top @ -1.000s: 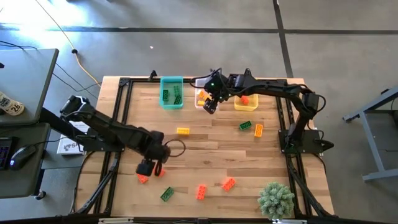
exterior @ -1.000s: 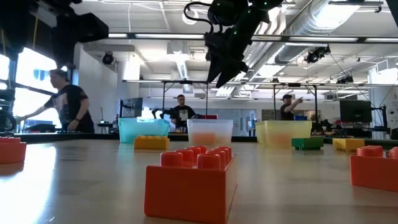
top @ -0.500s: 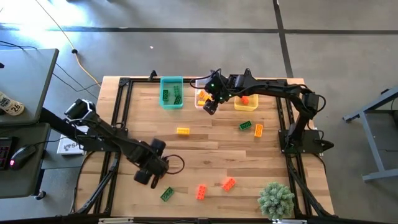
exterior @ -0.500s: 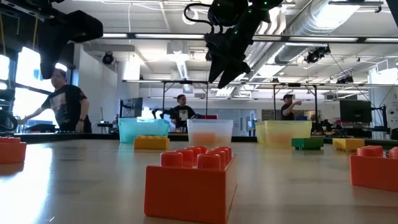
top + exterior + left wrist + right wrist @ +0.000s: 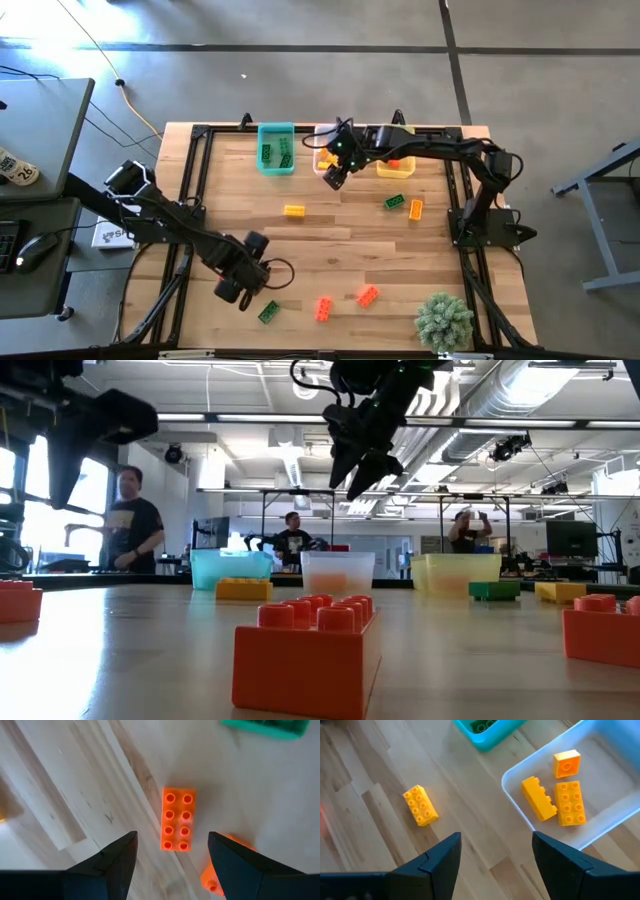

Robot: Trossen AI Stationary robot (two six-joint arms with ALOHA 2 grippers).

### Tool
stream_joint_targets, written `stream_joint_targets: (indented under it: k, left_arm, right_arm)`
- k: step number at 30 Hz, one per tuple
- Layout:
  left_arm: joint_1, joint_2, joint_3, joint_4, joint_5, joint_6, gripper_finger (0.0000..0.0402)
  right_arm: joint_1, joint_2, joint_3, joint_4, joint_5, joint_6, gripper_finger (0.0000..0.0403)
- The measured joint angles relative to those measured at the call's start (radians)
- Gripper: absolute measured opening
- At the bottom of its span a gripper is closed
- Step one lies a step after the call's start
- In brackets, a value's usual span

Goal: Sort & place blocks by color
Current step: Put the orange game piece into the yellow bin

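Hovering: left hand [image 5: 170, 852], fingers apart, over orange block [image 5: 178, 819] on the bench's near side.
Block: light, rigid, slick; pinch its long sides.
Right hand [image 5: 334, 176]: fingers apart, empty, by far bins.

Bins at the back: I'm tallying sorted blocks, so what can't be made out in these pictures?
- Yellow bin, high view: the right arm crosses it, hiding part of its contents.
- Clear bin, right wrist view: cut off by the picture's edge.
- Teal bin, low view: its wall blurs what is inside.
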Motion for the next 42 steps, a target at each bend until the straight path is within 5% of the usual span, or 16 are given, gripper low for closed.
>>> stream_joint_targets:
  k: [26,42]
  left_arm:
    - [0.0,0.0,-0.228,0.25,0.039,0.077,0.023]
    - [0.033,0.097,-0.229,0.288,0.037,0.072,0.0229]
  right_arm:
    - [0.044,0.0,0.0,-0.003,0.052,0.098,0.0231]
    - [0.044,0.0,0.0,-0.003,0.089,0.106,0.0231]
